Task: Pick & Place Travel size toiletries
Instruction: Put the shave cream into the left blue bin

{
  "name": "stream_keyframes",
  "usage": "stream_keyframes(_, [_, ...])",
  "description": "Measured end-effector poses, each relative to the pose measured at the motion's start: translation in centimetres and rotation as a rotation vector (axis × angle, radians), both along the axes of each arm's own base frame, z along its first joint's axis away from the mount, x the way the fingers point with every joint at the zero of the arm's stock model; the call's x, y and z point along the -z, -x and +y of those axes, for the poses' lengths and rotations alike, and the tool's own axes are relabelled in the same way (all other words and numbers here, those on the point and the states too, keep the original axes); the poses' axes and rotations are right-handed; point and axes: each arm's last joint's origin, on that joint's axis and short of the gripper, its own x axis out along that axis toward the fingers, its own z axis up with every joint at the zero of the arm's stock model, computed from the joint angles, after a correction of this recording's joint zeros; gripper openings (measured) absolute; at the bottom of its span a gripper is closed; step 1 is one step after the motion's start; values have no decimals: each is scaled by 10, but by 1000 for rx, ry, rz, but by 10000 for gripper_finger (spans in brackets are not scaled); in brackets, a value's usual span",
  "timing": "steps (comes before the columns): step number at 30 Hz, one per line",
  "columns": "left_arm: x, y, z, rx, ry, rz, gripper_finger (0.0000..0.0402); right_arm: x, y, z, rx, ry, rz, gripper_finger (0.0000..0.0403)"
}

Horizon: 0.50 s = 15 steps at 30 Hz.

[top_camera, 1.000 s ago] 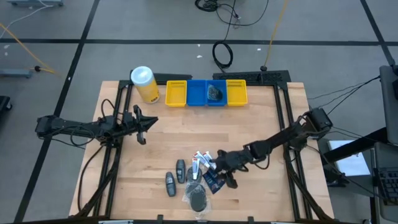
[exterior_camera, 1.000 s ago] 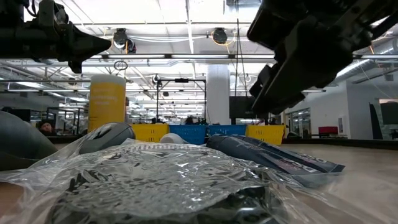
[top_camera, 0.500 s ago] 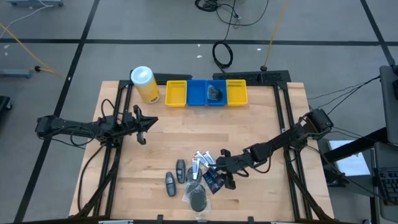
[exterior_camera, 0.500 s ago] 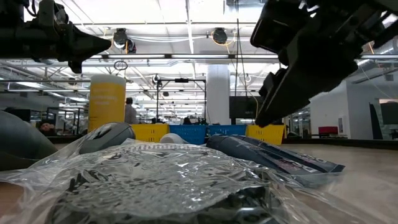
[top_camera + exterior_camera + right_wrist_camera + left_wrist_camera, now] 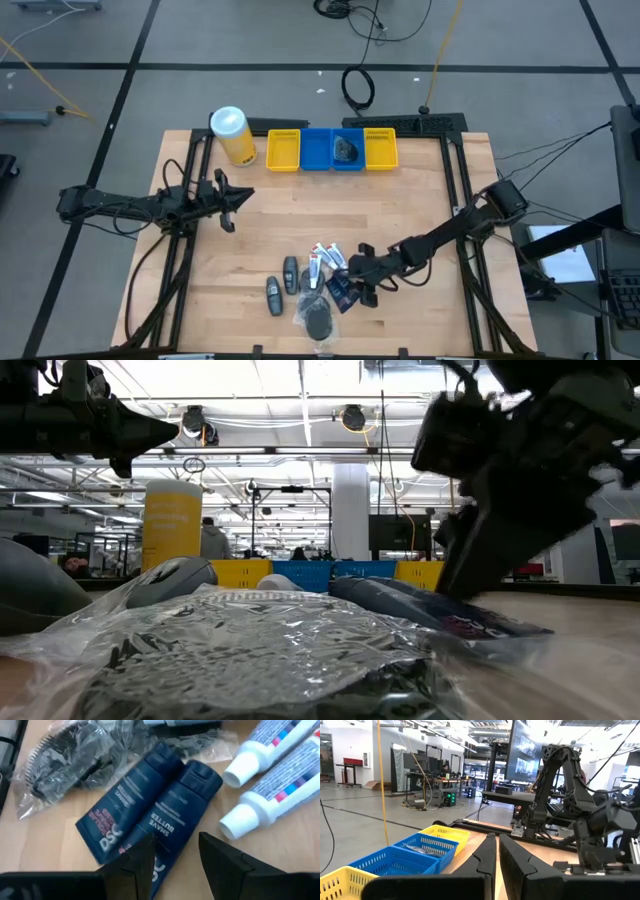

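The right gripper [image 5: 352, 275] hung low over the pile of toiletries [image 5: 312, 285] near the front of the table [image 5: 400, 210], its fingers [image 5: 220, 857] spread apart. They pointed at two dark blue tubes [image 5: 150, 815], likely so it could grab one. The tubes lay flat, side by side and touching. Beside them were two white tubes [image 5: 272, 775] with white caps and a black hair brush in a clear bag [image 5: 65, 755]. The blue bin [image 5: 333, 149] at the back looked like where they go. The left gripper [image 5: 232, 200] waited well apart, fingers [image 5: 487, 857] almost pressed together, holding nothing.
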Motion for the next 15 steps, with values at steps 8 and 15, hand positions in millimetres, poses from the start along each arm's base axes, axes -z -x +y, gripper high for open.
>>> stream_keyframes(8, [0,0,0,0,1,-1,21,2,-3,1,36,-42,-9,144])
stream_keyframes(15, [0,0,0,1,3,-1,21,2,-3,1,74,-81,2,161])
